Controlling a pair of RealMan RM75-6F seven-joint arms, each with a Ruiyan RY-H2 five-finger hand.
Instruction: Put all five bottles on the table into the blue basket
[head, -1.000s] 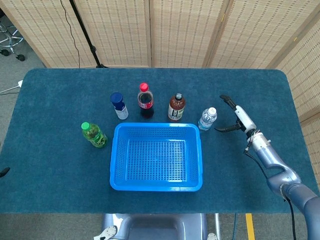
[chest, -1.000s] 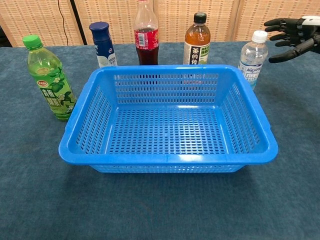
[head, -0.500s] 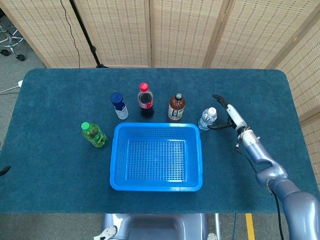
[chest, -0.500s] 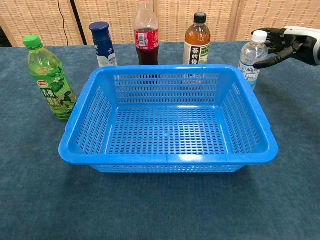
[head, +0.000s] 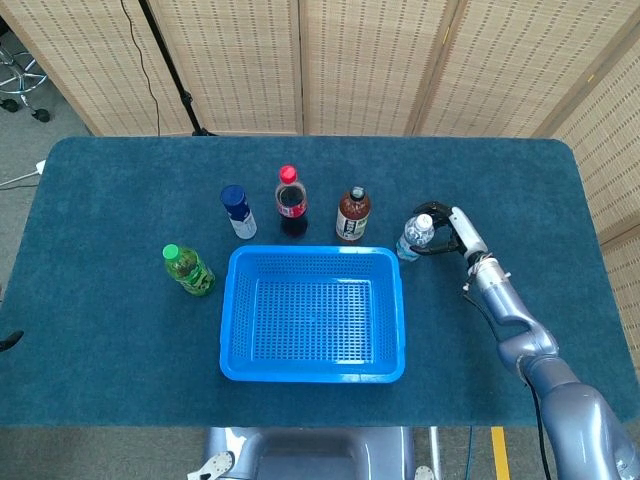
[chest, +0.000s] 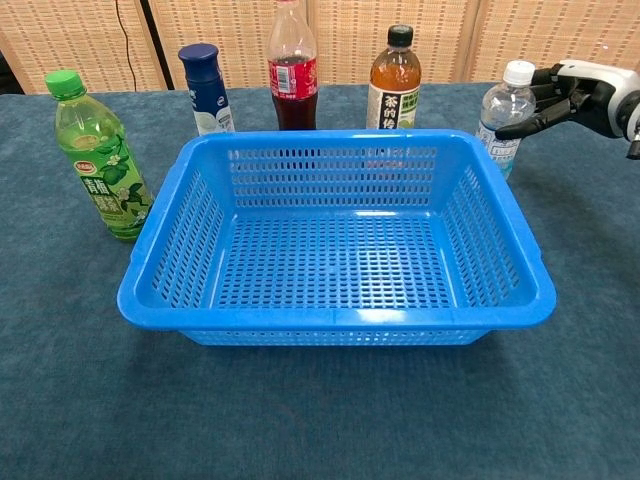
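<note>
Head view, right hand: the right hand (head: 443, 231) has its fingers spread around the clear water bottle (head: 415, 237), at the basket's far right corner; whether they grip it cannot be told.
Head view, bottles: green-capped bottle (head: 187, 269) left of the blue basket (head: 313, 372); blue-capped bottle (head: 238, 211), red-capped cola bottle (head: 291, 201) and brown tea bottle (head: 352, 214) stand in a row on its far side. All five are on the table (head: 110, 200).
Chest view, right hand: the right hand (chest: 566, 93) curves its fingers (chest: 522, 126) beside the water bottle (chest: 502, 113), at or near touching.
Chest view, labels: the water bottle reads "AQUA…"; the tea bottle (chest: 393, 83) carries Chinese characters.
Chest view, only here: label print; the basket (chest: 336, 318) holds nothing.
</note>
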